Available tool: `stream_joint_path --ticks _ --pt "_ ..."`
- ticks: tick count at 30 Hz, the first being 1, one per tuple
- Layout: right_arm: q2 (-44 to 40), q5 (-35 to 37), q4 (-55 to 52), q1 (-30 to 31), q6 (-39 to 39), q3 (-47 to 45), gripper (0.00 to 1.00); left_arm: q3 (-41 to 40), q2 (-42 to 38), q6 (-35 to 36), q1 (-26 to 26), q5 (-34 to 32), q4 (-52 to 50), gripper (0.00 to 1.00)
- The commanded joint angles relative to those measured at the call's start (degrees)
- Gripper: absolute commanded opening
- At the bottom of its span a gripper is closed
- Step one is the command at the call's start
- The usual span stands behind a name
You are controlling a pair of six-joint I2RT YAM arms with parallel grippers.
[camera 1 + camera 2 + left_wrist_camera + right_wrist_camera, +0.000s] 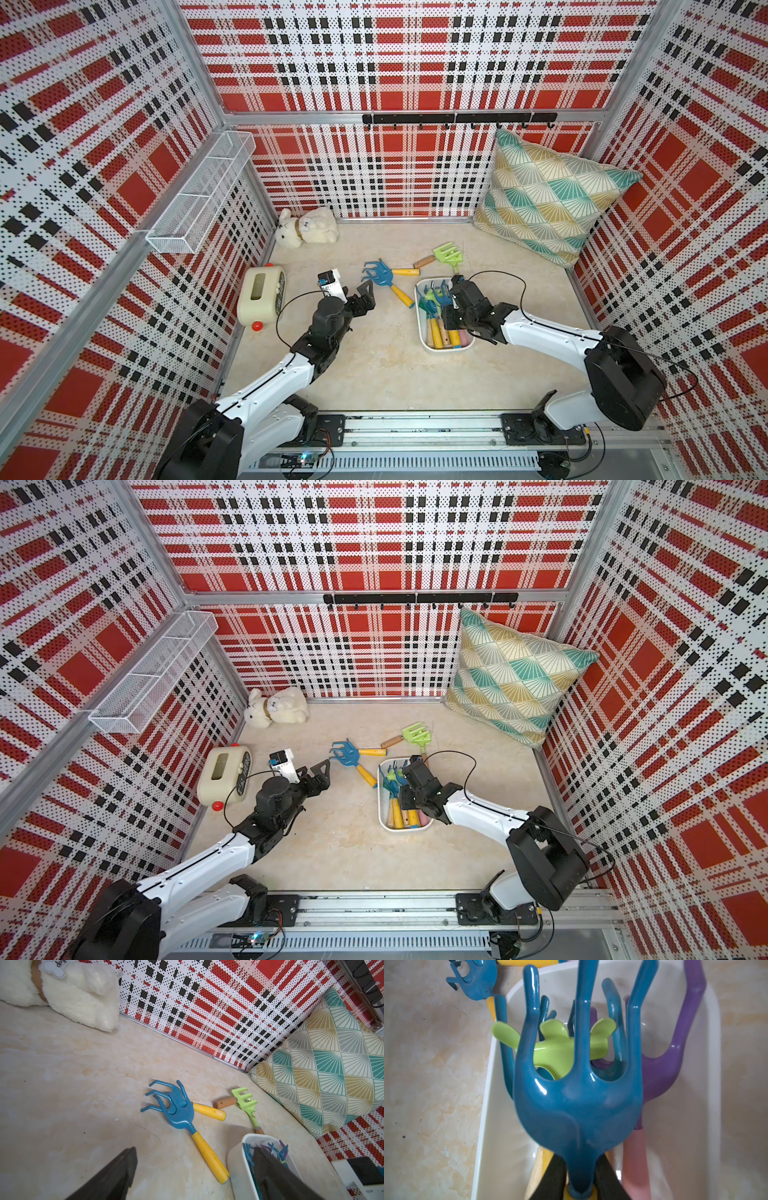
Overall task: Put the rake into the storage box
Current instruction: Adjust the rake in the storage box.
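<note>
Right gripper (580,1185) clamping rake (577,1109), glossy blue

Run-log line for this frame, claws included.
right claw: shut on held blue rake, over storage box | left claw: open, empty | outside box: loose blue rakes, green rakes

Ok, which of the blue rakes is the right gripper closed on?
The topmost blue rake over the white box: the right gripper pinches its neck. Two loose blue rakes lie on the floor; more sit beneath it.
</note>
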Motion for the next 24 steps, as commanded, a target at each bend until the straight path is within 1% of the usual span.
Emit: stream_joint_path --ticks 1,5,9,11,16,19,21,22,24 --pt "-4.1 3.6 -1.4 0.5 0.6 0.5 0.24 -0.7 -1.1 1.3 0.7 -0.7 1.4 0.93" --pt "-7.7 -0.8 -1.7 0.5 -0.4 0.2 0.23 -1.1 -1.7 1.4 0.8 -1.3 1.4 0.93" --pt "-11.3 0.3 -3.1 0.5 -0.2 -0.6 0.23 -1.1 -1.5 1.3 0.8 -1.1 1.4 0.93" --pt "-11.5 1.7 -3.9 0.5 -0.2 -0.7 0.23 -1.2 -1.8 1.4 0.9 -1.4 1.4 0.93" --pt "-7.0 3.1 -3.1 0.5 0.1 -1.9 0.22 -1.3 -1.5 1.5 0.8 -1.2 1.6 0.93" --pt "-1.4 3.4 -6.0 0.5 0.1 0.1 0.21 -1.4 -1.5 1.8 0.9 -1.8 1.6 0.93" --pt "0.4 4.2 -7.1 1.2 -0.4 0.8 0.21 -1.5 -1.3 1.8 1.1 -1.9 1.6 0.93" --pt "0.6 5.0 -7.1 1.6 -0.5 0.7 0.22 -1.4 -1.2 1.7 1.0 -1.5 1.7 0.93" --pt "0.6 5.3 -7.2 1.9 -0.7 0.8 0.3 -1.3 -1.1 1.8 0.8 -1.2 1.7 0.93"
